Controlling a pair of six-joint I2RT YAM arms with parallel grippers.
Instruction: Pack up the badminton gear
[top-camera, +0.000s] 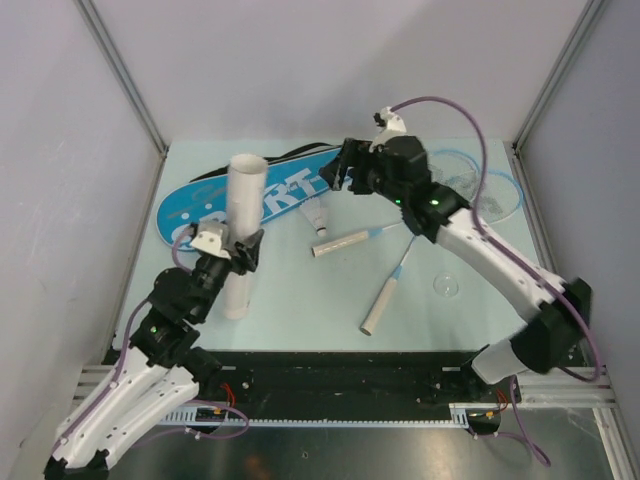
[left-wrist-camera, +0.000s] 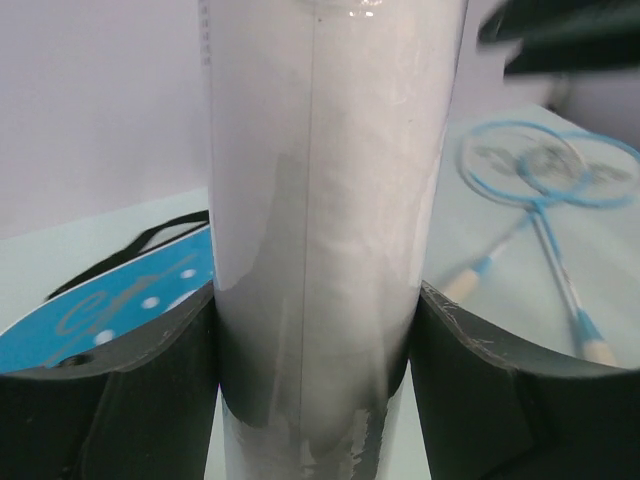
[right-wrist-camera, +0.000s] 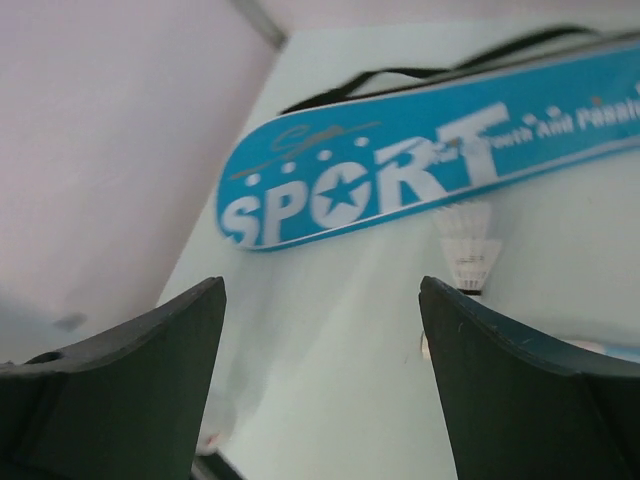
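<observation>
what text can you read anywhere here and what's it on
"SPORT": big white letters on the blue racket cover.
"And Passi": small white line to its right on the same cover, the rest blurred or cut off.
Thin script above "SPORT": too blurred to read.
On the white tube: nothing readable.

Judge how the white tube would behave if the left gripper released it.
Likely tippy: the white tube stands tall and narrow in the left gripper. Once down it would probably roll, being round. Its glossy wall looks somewhat slippery.
</observation>
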